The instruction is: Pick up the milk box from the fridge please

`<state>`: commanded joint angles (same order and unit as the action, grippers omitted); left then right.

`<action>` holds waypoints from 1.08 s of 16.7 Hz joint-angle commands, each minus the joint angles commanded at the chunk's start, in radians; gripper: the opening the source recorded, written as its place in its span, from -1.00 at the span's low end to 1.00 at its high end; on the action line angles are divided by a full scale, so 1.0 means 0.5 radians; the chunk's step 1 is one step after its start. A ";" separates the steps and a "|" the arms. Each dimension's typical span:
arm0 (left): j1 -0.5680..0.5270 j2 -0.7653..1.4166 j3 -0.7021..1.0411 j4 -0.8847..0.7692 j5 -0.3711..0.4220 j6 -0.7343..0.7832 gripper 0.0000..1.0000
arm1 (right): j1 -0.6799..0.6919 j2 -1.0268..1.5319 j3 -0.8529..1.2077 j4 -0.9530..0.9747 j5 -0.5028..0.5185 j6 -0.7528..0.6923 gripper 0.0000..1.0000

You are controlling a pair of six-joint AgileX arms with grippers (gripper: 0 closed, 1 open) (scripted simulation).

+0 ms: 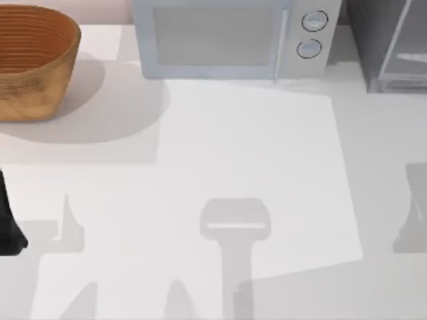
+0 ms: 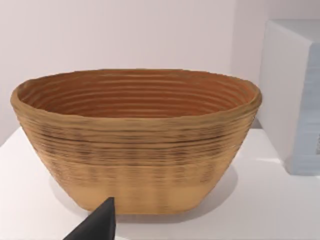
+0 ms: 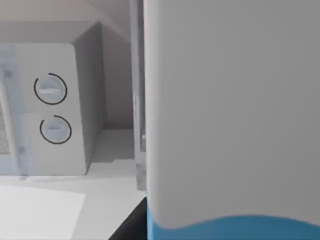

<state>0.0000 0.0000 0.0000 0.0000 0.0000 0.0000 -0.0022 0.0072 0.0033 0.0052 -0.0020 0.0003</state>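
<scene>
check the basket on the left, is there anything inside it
No, in the left wrist view the basket shows only its bare ribbed inner wall, though its floor is hidden behind the near rim.

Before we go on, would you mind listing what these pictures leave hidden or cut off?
- Milk box: right wrist view, so near that its edges are cropped; grip unseen.
- Fridge: top view, cut by the corner; interior hidden.
- Left gripper: left wrist view, one dark tip; jaw state unclear.
- Basket: top view, cropped.
</scene>
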 joint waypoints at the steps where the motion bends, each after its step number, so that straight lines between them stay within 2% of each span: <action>1: 0.000 0.000 0.000 0.000 0.000 0.000 1.00 | 0.004 -0.014 -0.007 -0.010 0.004 -0.001 -1.00; 7: 0.000 0.000 0.000 0.000 0.000 0.000 1.00 | 0.003 0.015 0.007 0.013 -0.007 0.003 -1.00; 10: 0.000 0.000 0.000 0.000 0.000 0.000 1.00 | 0.041 0.204 0.094 0.188 -0.065 -0.001 -1.00; 14: 0.000 0.000 0.000 0.000 0.000 0.000 1.00 | 0.132 0.755 0.306 0.616 -0.206 -0.005 -1.00; 18: 0.000 0.000 0.000 0.000 0.000 0.000 1.00 | 0.249 1.612 0.554 1.136 -0.385 0.007 -1.00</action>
<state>0.0000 0.0000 0.0000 0.0000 0.0000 0.0000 0.1222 0.8131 0.2802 0.5734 -0.1945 0.0038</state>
